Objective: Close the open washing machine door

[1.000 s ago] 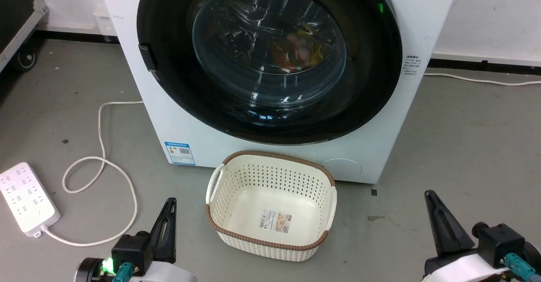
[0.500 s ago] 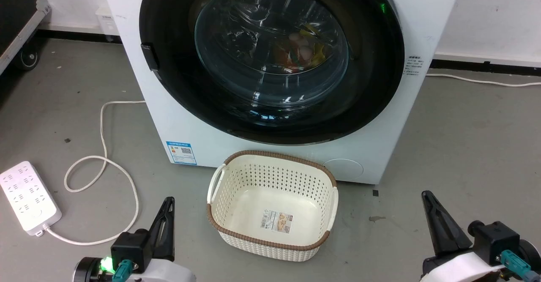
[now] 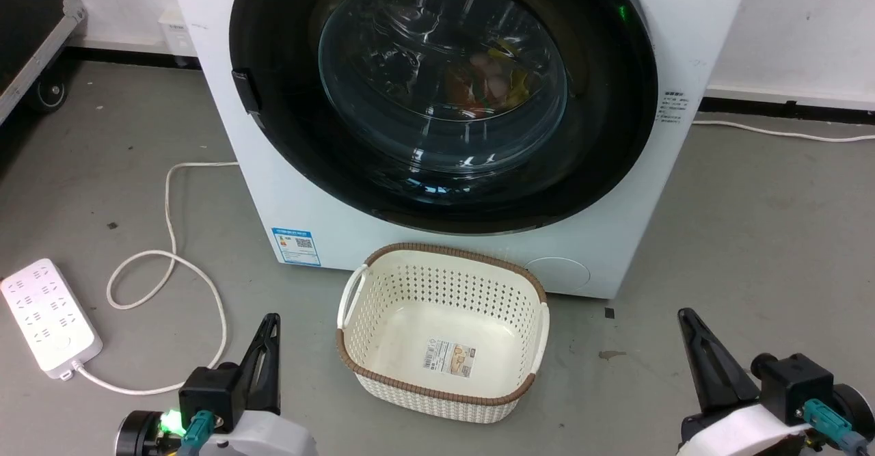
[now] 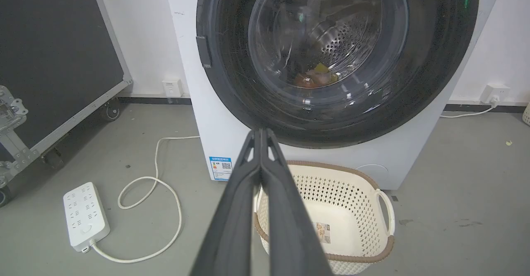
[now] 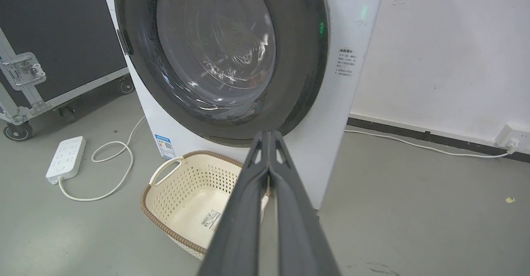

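Setting: a test lab or workshop room. Indicators: bare grey floor (image 3: 752, 223), plain white wall (image 5: 434, 40), a wheeled flight case (image 4: 54, 52), and a power strip (image 3: 48, 316) lying loose near the washing machine (image 3: 287, 189).

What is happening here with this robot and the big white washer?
The large round black-rimmed glass door lies flush against the big white front-loading washing machine, so it looks closed. The dark-fingered left gripper and right gripper are shut, empty and low, apart from the door. An empty cream perforated basket stands before the machine.
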Tool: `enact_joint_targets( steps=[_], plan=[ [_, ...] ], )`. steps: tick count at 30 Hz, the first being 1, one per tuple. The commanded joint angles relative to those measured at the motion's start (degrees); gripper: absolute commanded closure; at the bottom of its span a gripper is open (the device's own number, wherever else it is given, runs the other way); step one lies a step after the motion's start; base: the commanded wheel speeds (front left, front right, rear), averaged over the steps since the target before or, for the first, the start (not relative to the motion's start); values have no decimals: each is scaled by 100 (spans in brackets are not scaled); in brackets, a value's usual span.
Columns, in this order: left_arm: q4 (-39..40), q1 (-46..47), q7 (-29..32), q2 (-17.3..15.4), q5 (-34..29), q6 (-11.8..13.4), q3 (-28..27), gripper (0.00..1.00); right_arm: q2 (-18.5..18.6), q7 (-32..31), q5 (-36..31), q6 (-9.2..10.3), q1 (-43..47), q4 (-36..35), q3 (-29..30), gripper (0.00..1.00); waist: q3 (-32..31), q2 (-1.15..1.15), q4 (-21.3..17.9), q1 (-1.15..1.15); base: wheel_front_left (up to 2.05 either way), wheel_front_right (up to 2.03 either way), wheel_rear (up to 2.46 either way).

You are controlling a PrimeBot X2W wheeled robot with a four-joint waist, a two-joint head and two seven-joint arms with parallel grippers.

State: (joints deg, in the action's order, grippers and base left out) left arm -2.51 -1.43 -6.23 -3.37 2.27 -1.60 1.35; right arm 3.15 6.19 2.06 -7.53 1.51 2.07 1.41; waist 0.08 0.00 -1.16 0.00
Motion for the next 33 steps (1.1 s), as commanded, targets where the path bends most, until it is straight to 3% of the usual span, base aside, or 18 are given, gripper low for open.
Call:
enact_joint_targets(
  steps=[1,33],
  plan=[
    [35,53,35,3,-47,34,-13,100,-16,-27,-24,3,-76,-47,-17,100,0,0,4,0,0,0,0],
    [168,108,398,31,-158,112,-88,100,-23,-392,-136,4,-123,-146,-94,100,-5,0,73,0,0,0,0]
  ],
)
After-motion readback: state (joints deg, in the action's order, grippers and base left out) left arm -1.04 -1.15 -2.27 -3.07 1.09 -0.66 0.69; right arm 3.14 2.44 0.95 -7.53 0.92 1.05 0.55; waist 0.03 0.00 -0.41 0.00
